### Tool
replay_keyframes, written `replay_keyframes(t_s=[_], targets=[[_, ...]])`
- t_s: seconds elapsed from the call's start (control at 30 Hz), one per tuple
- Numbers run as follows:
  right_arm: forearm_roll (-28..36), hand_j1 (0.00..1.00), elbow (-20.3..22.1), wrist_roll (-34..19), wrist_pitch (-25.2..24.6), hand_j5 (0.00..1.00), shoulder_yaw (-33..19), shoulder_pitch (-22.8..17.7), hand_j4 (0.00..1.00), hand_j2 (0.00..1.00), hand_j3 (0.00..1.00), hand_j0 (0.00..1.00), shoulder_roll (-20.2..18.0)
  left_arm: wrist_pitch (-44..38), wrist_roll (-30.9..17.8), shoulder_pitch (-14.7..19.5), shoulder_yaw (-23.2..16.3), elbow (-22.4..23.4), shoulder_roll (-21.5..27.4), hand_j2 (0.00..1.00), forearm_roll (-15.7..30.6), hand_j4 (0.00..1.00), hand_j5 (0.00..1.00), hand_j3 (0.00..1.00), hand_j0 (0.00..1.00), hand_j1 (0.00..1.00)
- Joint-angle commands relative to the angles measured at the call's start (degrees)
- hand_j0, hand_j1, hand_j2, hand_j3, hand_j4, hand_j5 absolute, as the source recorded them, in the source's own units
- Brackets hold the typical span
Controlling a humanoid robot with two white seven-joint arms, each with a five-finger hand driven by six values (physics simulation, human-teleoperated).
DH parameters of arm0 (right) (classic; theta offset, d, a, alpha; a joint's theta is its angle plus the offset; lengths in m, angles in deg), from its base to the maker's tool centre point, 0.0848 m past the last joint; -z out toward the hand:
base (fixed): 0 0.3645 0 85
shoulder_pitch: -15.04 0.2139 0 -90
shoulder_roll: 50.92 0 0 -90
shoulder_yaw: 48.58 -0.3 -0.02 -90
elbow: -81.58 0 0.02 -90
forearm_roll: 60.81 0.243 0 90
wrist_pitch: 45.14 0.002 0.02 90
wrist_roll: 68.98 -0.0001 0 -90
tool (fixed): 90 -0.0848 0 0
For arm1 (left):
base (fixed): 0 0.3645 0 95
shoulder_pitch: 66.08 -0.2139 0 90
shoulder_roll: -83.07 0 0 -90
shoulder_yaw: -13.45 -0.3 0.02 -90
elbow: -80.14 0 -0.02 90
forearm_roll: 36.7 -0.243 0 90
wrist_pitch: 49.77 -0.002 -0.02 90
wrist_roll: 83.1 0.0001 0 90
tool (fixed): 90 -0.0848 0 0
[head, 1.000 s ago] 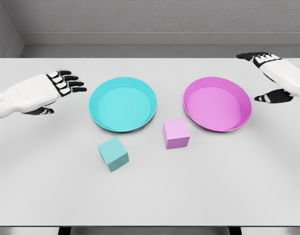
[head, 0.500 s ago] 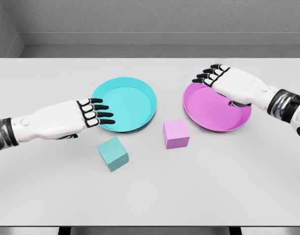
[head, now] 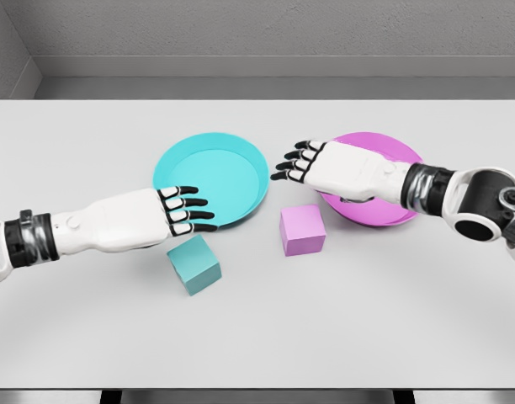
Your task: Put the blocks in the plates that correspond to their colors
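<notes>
A teal block [head: 193, 264] lies on the white table, in front of the teal plate [head: 210, 178]. My left hand [head: 188, 209] hovers just above and behind that block, fingers stretched out flat and holding nothing. To the right, a pink block [head: 302, 229] sits in front of the pink plate [head: 389, 212]. My right hand [head: 296, 162] reaches leftward across the pink plate, open, its fingertips above and behind the pink block. The right forearm hides much of the pink plate.
The white table [head: 257, 328] runs to a front edge at the bottom of the view and a grey wall behind. The two plates stand side by side with a narrow gap between them.
Both arms have reached further in. The left hand moved right and down toward the teal block. The right hand moved left across the pink plate toward the pink block. The blocks have not moved.
</notes>
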Motion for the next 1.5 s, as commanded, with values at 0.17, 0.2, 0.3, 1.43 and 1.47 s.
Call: replay_keyframes(t_s=[0.17,0.2,0.3,1.43,1.47], targets=[[-9.17,1.0,0.01,-1.75,4.75,1.0,0.37,0.0,1.0,1.0,1.0,1.0,0.22,-0.01,-3.06,-0.35,-0.05,-0.11,-1.94,1.0,-0.95,1.0,1.0,1.0,1.0,1.0],[-9.62,1.0,0.01,-1.75,5.19,1.0,0.37,0.0,1.0,1.0,1.0,1.0,0.04,-0.01,-3.15,-0.53,-0.14,-0.11,-2.21,1.0,-0.95,1.0,1.0,1.0,1.0,1.0],[-11.38,1.0,0.01,-1.75,5.72,1.0,0.28,0.53,1.0,1.0,1.0,1.0,-0.58,-0.01,-3.42,-1.05,-0.32,-0.11,-3.0,1.0,-0.95,1.0,1.0,1.0,1.0,1.0],[-11.38,1.0,-3.86,-1.75,17.59,1.0,3.71,5.98,1.0,1.0,1.0,1.0,3.91,-0.01,-8.25,-3.25,-1.2,-0.11,-6.61,0.7,-0.95,0.7,0.7,0.7,0.7,0.7],[-11.38,1.0,-3.77,-1.75,17.59,1.0,3.79,5.98,1.0,1.0,1.0,1.0,3.82,-0.01,-8.25,-3.25,-1.2,-0.11,-6.6,0.68,-0.95,0.68,0.68,0.68,0.68,0.68]])
